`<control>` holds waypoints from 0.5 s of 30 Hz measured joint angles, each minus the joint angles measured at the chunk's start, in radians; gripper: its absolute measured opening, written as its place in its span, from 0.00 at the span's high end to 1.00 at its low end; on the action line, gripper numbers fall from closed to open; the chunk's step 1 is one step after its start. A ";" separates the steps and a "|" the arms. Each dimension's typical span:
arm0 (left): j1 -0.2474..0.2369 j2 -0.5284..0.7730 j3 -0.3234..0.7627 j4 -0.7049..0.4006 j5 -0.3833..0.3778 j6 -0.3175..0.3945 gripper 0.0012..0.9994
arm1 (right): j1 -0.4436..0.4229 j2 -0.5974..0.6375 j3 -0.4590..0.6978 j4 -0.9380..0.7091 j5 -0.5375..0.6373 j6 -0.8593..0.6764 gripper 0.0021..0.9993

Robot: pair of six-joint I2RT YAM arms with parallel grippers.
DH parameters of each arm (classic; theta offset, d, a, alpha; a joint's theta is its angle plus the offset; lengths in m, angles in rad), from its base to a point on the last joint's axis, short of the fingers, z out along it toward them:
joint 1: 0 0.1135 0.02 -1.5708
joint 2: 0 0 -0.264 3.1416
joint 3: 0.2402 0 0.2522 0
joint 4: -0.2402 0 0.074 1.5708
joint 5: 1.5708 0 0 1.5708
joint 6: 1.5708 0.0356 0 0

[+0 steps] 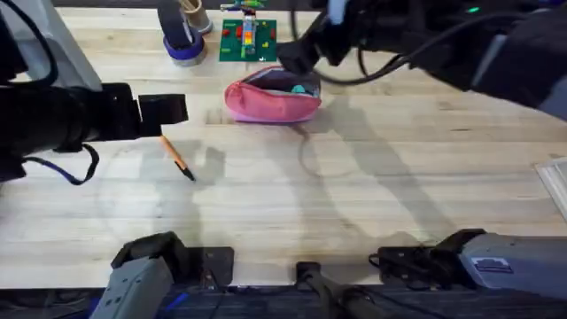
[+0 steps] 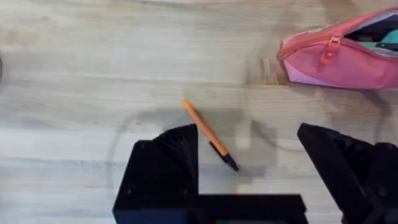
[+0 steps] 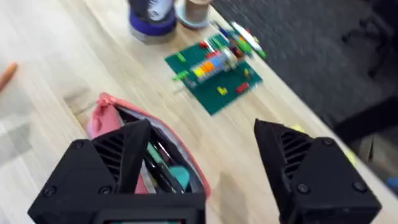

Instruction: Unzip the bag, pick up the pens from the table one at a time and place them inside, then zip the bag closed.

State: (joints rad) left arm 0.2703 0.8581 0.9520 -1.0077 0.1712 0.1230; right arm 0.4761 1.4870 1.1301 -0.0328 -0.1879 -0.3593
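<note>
The left gripper [image 2: 249,168] is hovering low over the table [image 1: 354,195] with its black fingers spread apart, gripping nothing, and the orange pen [image 2: 209,134] is lying on the wood just ahead of and between them, its orange end nearest the gripper. The right gripper [image 3: 205,168] is hanging above the bag [image 3: 124,134], its fingers likewise spread wide and empty. The bag is sitting toward the far middle of the table, just in front of the green brick plate [image 1: 247,39] and well apart from the orange pen. Its zipper is standing open, and a green, teal-ended object, probably the green pen [image 3: 163,165], is showing against the dark lining inside. Judging from this, the unzipping is done and one pen appears to be already stowed; the orange pen is still waiting to be picked up and carried over, and the zipper is yet to be closed.
</note>
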 joint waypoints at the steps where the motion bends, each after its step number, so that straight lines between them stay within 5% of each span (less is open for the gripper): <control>1: 0.000 0.000 0.000 -0.003 -0.002 -0.010 0.01 | -0.015 -0.009 0.000 -0.020 0.000 0.015 0.00; 10: 0.001 0.001 0.000 -0.017 0.091 -0.051 0.01 | -0.112 -0.040 0.000 -0.141 0.000 0.072 0.00; 15: 0.001 0.062 0.000 -0.052 0.081 -0.145 0.01 | -0.120 -0.040 0.000 -0.141 0.000 0.076 0.00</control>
State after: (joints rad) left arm 0.2710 0.9199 0.9520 -1.0599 0.2521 -0.0216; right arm 0.3558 1.4475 1.1301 -0.1738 -0.1879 -0.2836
